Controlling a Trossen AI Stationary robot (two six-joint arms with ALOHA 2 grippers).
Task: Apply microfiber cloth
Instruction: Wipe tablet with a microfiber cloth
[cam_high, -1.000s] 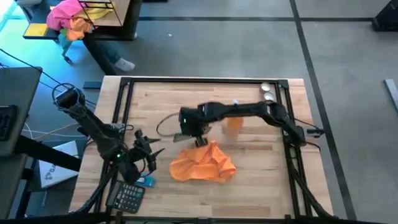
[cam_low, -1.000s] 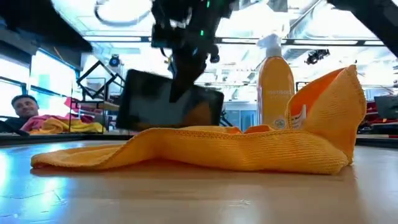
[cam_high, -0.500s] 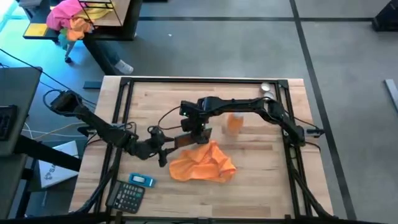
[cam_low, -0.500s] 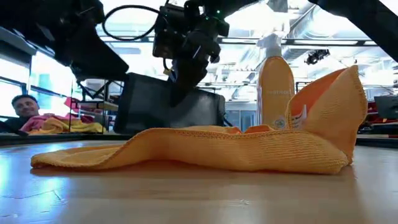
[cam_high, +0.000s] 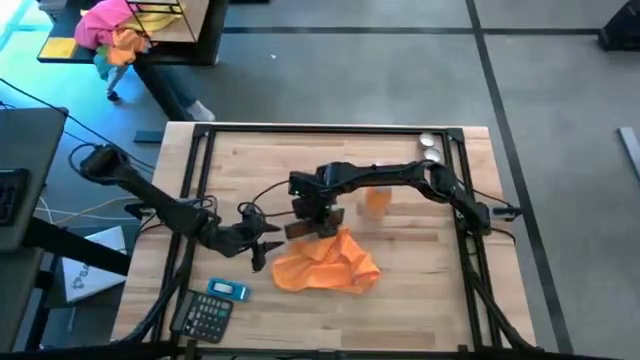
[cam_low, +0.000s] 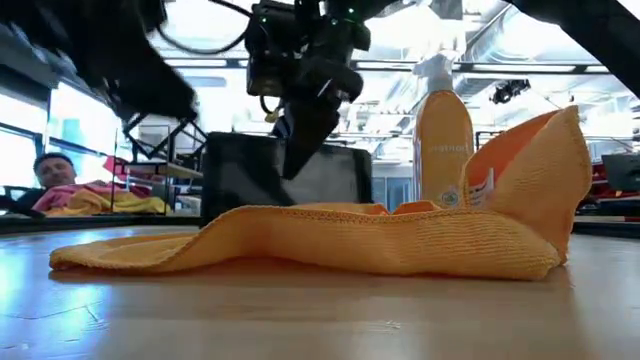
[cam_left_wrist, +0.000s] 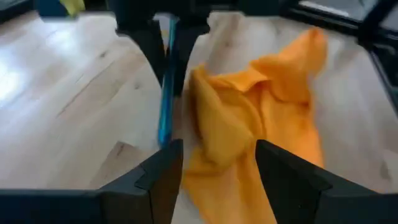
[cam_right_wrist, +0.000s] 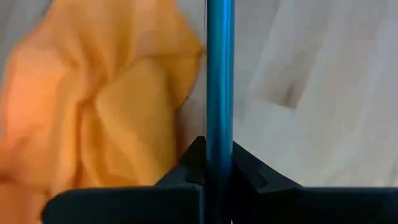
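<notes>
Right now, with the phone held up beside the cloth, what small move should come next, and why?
Probably the left gripper eases forward and closes on the phone's free end. Its fingers are open and aimed at that end, while the right gripper holds the phone on edge just beside the cloth, waiting to be wiped.

A robotics lab or workshop: a pale butcher-block wooden table (cam_high: 400, 280) in a black metal frame (cam_high: 330, 129), grey concrete floor (cam_high: 400, 70), open-plan ceiling lights (cam_low: 200, 75) beyond.
</notes>
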